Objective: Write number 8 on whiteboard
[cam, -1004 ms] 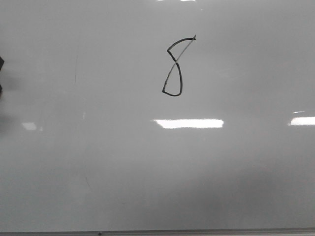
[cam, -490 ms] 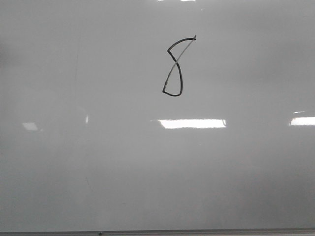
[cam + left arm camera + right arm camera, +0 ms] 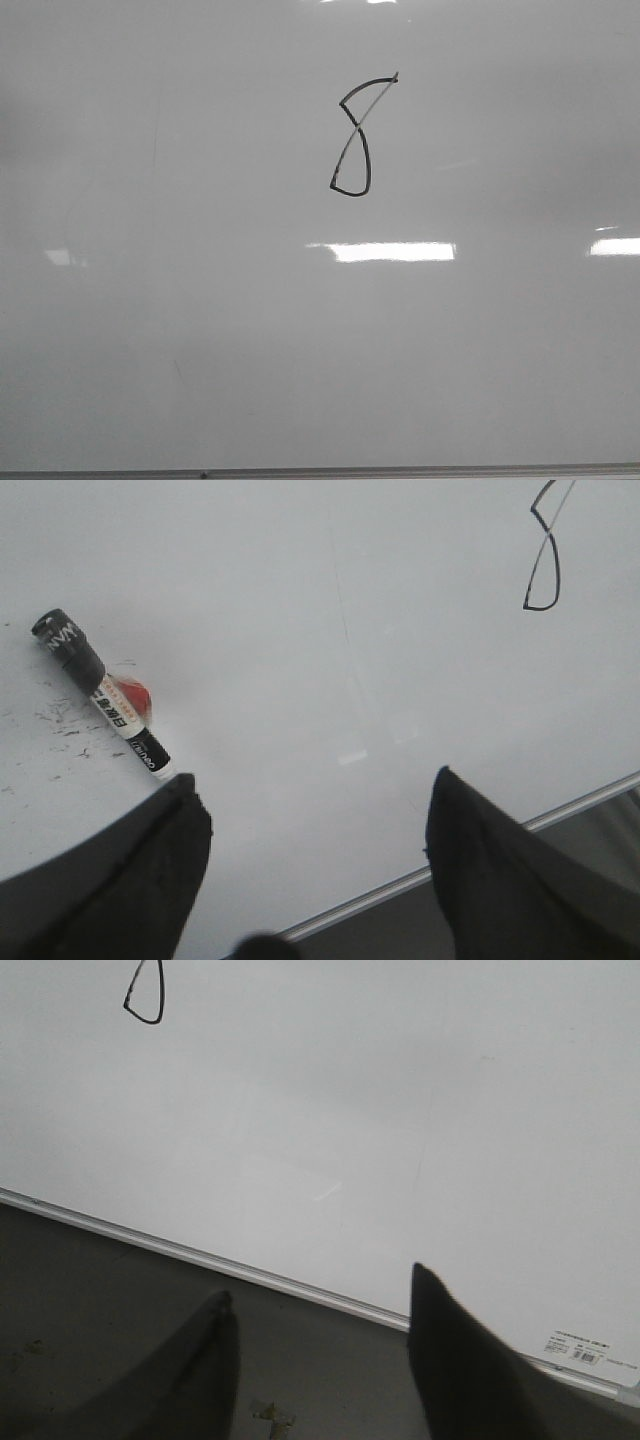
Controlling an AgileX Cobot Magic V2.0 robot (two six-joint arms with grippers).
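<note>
While the number 8 (image 3: 352,135) stands high on the whiteboard (image 3: 200,330), both grippers hang apart from it, empty. Left gripper (image 3: 312,790) and right gripper (image 3: 320,1295) have jaws spread; a marker (image 3: 100,692) lies on the board.

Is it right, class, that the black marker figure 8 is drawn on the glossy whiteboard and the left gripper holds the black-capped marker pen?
Not quite. The left wrist view shows the left gripper open and empty; the black-capped marker pen lies on the glossy whiteboard. The black marker figure 8 is indeed drawn.

It looks like an office or lab: a flat whiteboard (image 3: 200,350) reflecting ceiling lights (image 3: 392,251), with a marker (image 3: 100,692) lying on it.
</note>
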